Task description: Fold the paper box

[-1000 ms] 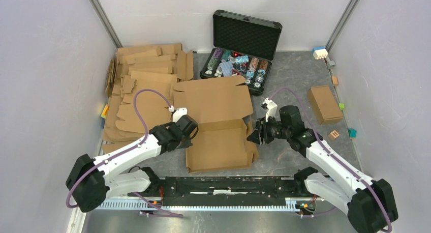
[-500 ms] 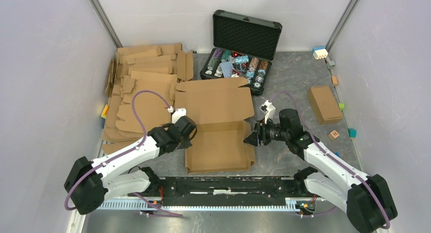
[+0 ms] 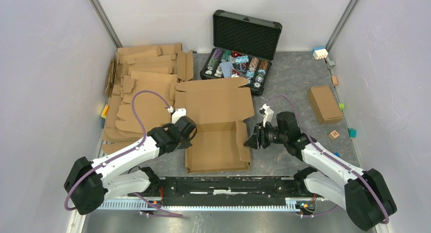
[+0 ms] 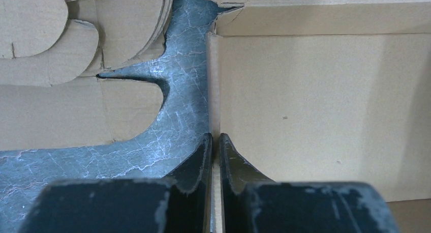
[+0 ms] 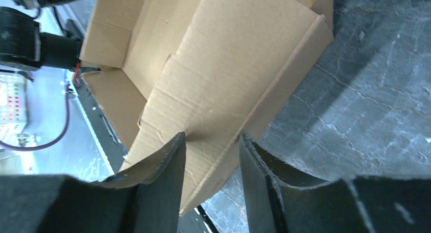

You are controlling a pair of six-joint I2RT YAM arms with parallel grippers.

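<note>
The paper box (image 3: 216,123) is a brown cardboard sheet in the middle of the table, its lid panel flat toward the back and its tray part toward me. My left gripper (image 3: 189,137) is shut on the tray's upright left wall, which shows as a thin edge between the jaws in the left wrist view (image 4: 214,137). My right gripper (image 3: 252,140) is open at the tray's right side. In the right wrist view (image 5: 212,137) its spread fingers straddle the raised right flap (image 5: 228,75), which leans in over the tray.
A pile of flat cardboard sheets (image 3: 145,75) lies at the back left. An open black case of poker chips (image 3: 239,50) stands behind the box. A smaller brown box (image 3: 324,104) and small coloured blocks (image 3: 320,53) lie at the right.
My right gripper has moved left and pushed the box's right flap up and inward, so the tray looks narrower. My left arm has stayed in place.
</note>
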